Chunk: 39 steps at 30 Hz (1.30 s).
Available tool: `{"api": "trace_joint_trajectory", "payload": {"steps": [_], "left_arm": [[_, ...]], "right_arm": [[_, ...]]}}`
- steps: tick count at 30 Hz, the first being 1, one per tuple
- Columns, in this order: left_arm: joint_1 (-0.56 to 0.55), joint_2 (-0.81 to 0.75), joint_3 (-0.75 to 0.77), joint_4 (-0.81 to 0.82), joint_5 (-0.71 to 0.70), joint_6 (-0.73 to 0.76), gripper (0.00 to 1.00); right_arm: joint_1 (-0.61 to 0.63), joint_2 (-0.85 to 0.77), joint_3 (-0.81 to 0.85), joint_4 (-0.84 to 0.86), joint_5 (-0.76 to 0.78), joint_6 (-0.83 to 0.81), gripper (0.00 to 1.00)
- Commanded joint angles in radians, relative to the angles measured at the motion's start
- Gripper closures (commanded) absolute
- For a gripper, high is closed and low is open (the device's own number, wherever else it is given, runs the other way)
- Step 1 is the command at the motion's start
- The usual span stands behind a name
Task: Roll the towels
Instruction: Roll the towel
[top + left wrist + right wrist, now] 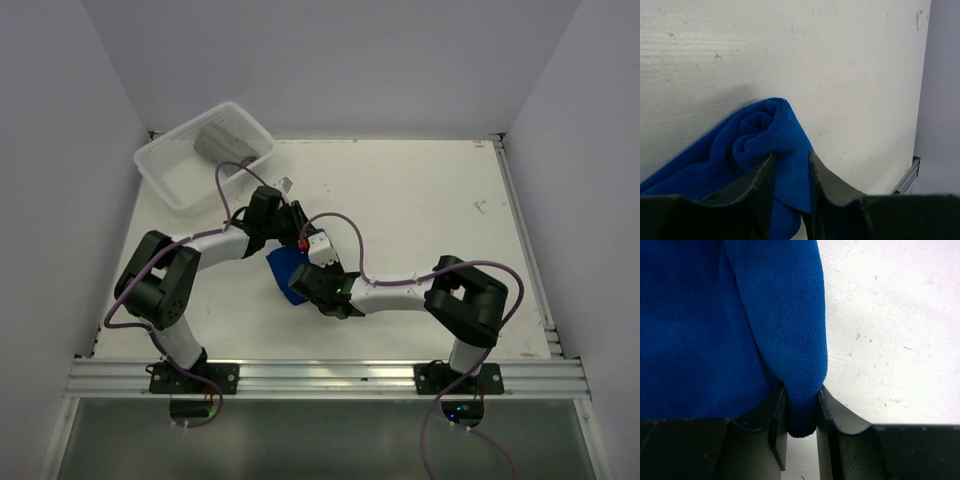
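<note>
The left gripper stands narrow, its jaws pinched on a fold of the blue towel just below the rolled end, where the cloth curls into a loose spiral. The right gripper is likewise narrow, nipping a thick doubled edge of the same towel. The towel lies on the white table between the two wrists, near the middle front. The grey towel lies well apart, in the basket at the far left corner. The blue cloth looks light, soft and limp, with a plush nap that should not slip. It would likely sag and unwind if let go, so I judge it best held at the roll's two ends, through all the layers, not by the outer flap alone
</note>
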Motion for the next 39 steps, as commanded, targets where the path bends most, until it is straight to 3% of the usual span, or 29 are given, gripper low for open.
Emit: {"api": "trace_joint_trajectory", "payload": {"steps": [1,13,25,30,31,34,39], "left_arm": [[0.015,-0.071,0.032,-0.015,-0.029,0.016,0.65],[0.015,-0.068,-0.043,0.112,0.089,-0.018,0.67],[0.015,0.033,-0.134,0.123,0.028,0.034,0.68],[0.018,0.067,-0.142,0.115,-0.004,0.045,0.68],[0.019,0.07,-0.139,0.112,-0.014,0.048,0.68],[0.022,0.083,-0.139,0.106,-0.029,0.057,0.69],[0.039,0.115,-0.149,0.115,-0.029,0.057,0.73]], "right_arm": [[0.047,0.049,0.059,-0.122,0.177,-0.024,1.0],[0.173,0.261,0.269,-0.291,0.331,-0.067,1.0],[0.173,0.258,0.284,-0.273,0.296,-0.072,1.0],[0.17,0.166,0.24,-0.236,0.268,-0.063,0.77],[0.16,0.14,0.229,-0.225,0.239,-0.058,0.65],[0.14,0.036,0.171,-0.175,0.17,-0.037,0.46],[0.134,-0.093,0.097,-0.116,0.073,-0.058,0.31]]}}
